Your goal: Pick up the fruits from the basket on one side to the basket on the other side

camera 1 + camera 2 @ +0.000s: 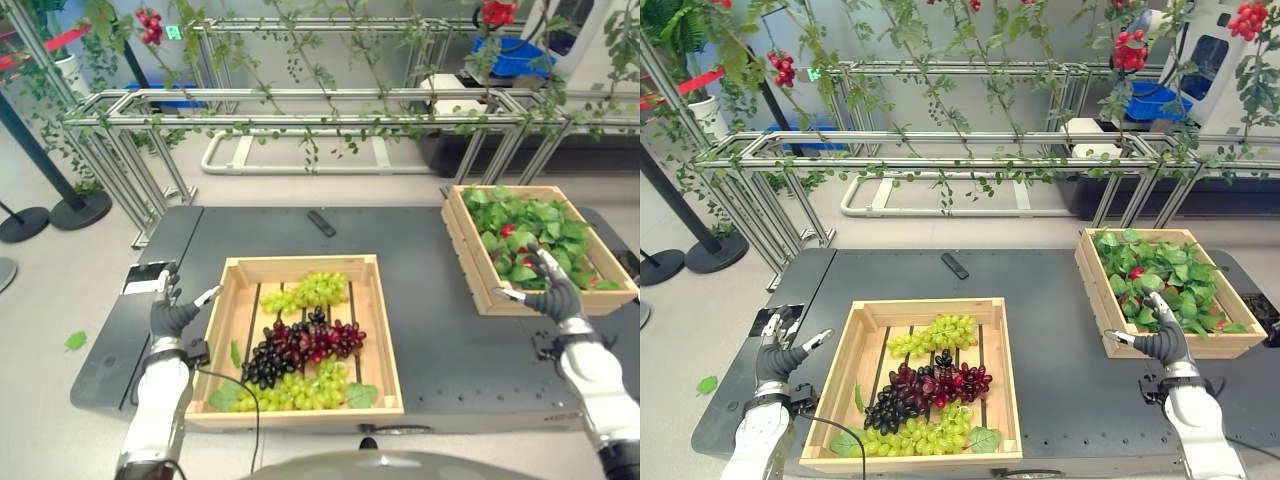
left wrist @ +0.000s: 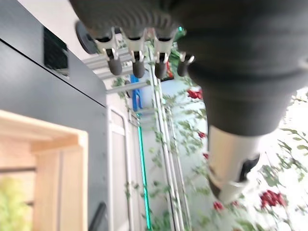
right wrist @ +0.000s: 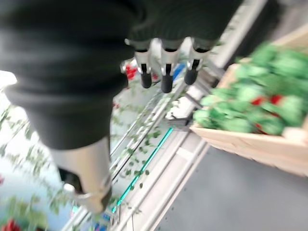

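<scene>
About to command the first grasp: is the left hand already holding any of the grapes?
No: the left hand is open beside the slatted wooden crate, and the dark purple grape bunch lies untouched inside.

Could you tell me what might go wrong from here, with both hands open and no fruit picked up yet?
The grapes lie bunched close together, so a grasp may drag a neighbouring bunch along. The right crate is full of leaves, so a dropped bunch might roll off. The left hand sits outside the left crate's wall and could clip it.
</scene>
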Controlling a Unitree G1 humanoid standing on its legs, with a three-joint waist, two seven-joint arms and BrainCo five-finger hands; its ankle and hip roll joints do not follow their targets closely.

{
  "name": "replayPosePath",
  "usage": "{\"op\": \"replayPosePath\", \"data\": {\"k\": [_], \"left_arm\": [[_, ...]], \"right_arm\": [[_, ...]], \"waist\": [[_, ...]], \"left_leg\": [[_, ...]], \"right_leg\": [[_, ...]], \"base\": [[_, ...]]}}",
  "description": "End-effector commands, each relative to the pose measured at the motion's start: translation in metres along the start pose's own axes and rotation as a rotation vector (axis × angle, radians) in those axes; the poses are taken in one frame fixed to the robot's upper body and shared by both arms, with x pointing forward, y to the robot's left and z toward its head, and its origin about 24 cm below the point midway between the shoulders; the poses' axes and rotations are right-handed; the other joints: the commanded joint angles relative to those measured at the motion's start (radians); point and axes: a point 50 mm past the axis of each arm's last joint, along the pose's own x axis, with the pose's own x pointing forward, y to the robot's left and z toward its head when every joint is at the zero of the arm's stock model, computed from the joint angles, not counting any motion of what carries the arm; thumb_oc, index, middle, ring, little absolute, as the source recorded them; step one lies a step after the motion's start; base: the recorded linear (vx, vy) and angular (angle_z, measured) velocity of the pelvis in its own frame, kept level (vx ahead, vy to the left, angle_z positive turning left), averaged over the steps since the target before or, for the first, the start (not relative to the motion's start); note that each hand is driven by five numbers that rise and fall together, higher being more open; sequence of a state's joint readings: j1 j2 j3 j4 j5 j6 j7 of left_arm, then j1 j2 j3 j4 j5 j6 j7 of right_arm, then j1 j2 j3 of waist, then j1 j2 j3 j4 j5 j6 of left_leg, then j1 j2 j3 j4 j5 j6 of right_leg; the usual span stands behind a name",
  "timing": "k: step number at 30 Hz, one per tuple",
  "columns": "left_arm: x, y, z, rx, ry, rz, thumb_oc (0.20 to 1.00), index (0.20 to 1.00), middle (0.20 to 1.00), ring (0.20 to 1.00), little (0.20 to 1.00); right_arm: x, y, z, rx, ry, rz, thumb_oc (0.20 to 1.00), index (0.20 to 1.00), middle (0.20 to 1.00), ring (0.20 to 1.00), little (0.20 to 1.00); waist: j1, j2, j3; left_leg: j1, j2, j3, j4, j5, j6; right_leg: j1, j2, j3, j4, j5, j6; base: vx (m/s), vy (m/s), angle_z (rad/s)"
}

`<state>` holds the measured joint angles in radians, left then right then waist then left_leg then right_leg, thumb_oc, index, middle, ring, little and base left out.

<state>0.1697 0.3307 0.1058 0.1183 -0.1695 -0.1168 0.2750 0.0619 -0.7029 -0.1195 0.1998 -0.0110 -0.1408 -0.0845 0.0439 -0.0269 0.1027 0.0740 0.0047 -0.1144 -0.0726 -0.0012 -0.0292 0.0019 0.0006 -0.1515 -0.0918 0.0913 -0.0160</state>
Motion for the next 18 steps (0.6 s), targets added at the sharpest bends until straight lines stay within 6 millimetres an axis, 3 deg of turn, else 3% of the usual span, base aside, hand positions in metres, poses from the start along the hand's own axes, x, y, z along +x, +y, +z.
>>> {"op": "replayPosePath", "data": {"k": [1,7,18], "left_arm": [[0.022,0.019,0.03,0.045,-0.141,0.05,1.0,1.0,1.0,1.0,1.0],[0.034,0.015,0.044,0.042,-0.195,0.051,1.0,1.0,1.0,1.0,1.0],[0.041,0.017,0.054,0.032,-0.235,0.091,1.0,1.0,1.0,1.0,1.0]], "right_arm": [[0.03,-0.013,0.048,-0.022,-0.196,-0.035,1.0,1.0,1.0,1.0,1.0],[0.05,-0.017,0.083,-0.16,-0.306,0.005,1.0,1.0,1.0,1.0,1.0],[0.063,0.025,0.128,-0.284,-0.466,0.184,1.0,1.0,1.0,1.0,1.0]], "waist": [[0.045,-0.059,0.046],[0.082,-0.074,0.117],[0.122,-0.075,0.157]], "left_leg": [[-0.016,-0.046,-0.002,-0.003,0.002,0.028],[-0.143,-0.073,-0.05,0.077,0.015,0.029],[-0.207,-0.088,-0.077,0.118,0.019,0.033]], "right_leg": [[0.037,-0.03,0.001,0.058,-0.064,0.092],[-0.058,-0.049,-0.053,0.126,-0.067,0.085],[-0.109,-0.061,-0.071,0.155,-0.071,0.081]], "base": [[-0.07,-0.019,0.2],[-0.12,-0.014,0.4],[-0.04,0.004,0.13]]}}
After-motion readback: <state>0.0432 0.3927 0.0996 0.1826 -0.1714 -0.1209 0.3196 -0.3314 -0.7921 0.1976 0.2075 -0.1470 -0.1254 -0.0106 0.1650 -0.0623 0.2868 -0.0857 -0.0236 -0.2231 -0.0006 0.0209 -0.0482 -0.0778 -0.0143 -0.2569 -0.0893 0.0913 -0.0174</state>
